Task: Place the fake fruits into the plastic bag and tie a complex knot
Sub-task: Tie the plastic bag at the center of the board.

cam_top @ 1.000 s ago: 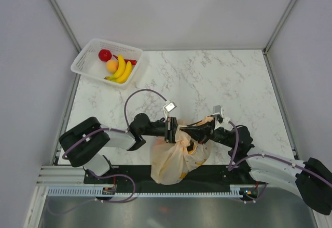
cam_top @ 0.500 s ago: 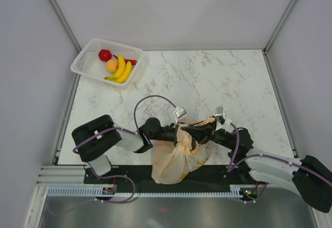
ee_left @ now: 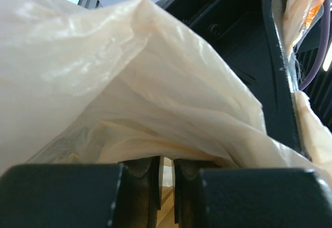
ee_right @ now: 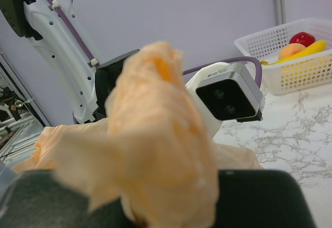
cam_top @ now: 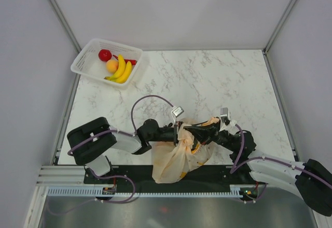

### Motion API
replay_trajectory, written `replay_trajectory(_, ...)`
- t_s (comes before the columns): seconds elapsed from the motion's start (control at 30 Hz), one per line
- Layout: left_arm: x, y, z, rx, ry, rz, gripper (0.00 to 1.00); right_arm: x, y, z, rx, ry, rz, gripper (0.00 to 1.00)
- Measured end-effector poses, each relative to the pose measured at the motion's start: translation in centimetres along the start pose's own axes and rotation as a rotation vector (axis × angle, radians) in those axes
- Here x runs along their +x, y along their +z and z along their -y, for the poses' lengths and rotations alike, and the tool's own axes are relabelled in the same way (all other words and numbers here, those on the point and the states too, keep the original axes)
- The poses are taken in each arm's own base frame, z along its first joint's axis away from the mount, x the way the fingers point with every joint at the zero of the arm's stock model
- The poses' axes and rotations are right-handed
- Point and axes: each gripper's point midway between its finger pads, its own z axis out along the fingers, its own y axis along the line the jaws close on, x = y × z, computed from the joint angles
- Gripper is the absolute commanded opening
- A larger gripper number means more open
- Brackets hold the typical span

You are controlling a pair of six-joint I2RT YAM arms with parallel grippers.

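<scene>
**Bag bunched up between both grippers**

Far left, we've got fake fruits (cam_top: 119, 68) in the white basket (cam_top: 84, 65). Our left gripper (ee_left: 166, 178) has its jaws nearly together under the plastic bag (cam_top: 174, 160), and we can't tell if they pinch. The right gripper (cam_top: 199, 130) is clamped on its handle strip (ee_right: 155, 134).

Matching pair here, left arm (cam_top: 122, 141) and right arm (cam_top: 275, 168): white shells, black joints, chunky black shoulder blocks. Now purple cables (cam_top: 152, 96) along both (white clips pin them down). Boxy grey wrist camera (ee_right: 228, 95), black-faced; left hand (ee_left: 166, 178) all matte black.
</scene>
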Motion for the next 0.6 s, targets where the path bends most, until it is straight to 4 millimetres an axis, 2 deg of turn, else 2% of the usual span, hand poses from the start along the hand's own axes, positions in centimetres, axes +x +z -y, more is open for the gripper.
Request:
replay_trajectory(0.37, -0.6, -0.4, 1.2, 0.012, 0.013, 0.035, 0.17, -0.3, 0.6, 0.2, 0.000, 0.019, 0.040, 0.00)
replay_trajectory(0.6, -1.0, -0.7, 1.1, -0.003, 0.009, 0.055, 0.17, 0.0, 1.0, 0.5, 0.006, 0.024, 0.043, 0.00)
